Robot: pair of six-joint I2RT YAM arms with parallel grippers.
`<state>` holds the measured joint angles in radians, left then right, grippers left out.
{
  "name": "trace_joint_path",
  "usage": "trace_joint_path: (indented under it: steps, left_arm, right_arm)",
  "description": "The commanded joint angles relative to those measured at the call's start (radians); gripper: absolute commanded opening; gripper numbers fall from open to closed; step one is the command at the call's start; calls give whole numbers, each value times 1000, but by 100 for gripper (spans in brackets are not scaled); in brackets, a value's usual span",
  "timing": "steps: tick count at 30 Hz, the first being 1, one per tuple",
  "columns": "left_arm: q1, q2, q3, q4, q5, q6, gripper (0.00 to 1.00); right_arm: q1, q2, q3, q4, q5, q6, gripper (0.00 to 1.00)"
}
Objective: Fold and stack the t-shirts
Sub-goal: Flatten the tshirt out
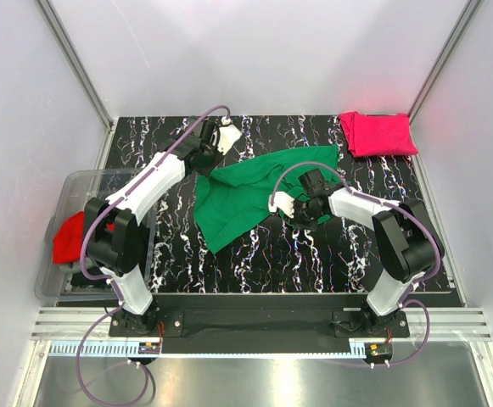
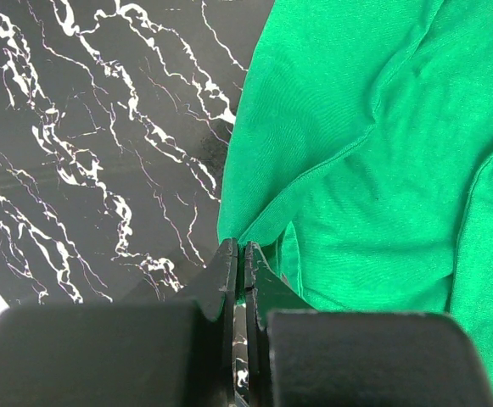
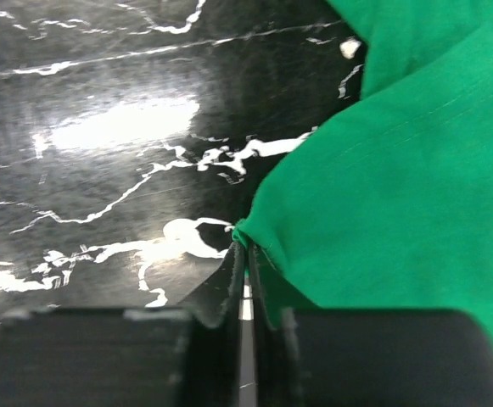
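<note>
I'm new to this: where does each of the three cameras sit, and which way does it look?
Top: above and behind, looking down on the table; left arm and right arm show.
Left wrist: on the left arm, looking past the left gripper, shut on the green shirt.
Right wrist: likewise; right gripper shut on that shirt.
All share the green shirt and table.

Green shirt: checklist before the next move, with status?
1. Left gripper shut on the green t-shirt edge: ok.
2. Right gripper shut on a corner of it: ok.
3. Cloth lying flat between the grips: not ok, creased and bunched.
4. Depth of cloth inside each grip: cannot tell.
5. Pink t-shirt folded in the far right corner: ok.
</note>
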<state>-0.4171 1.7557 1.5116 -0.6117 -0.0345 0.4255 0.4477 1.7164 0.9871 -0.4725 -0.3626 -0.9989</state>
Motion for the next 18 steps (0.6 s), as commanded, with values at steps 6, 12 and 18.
trace_joint_path:
  steps: [6,12,18]
  left_arm:
    - [-3,-22,33,24,-10,-2,0]
    - [-3,-67,41,24,-13,13,0]
    - [11,-165,62,27,-45,97,0]
  right_arm:
    - [20,-49,-28,40,129,45,0]
    - [19,-251,19,2,212,55,0]
    - [3,-389,126,53,351,83,0]
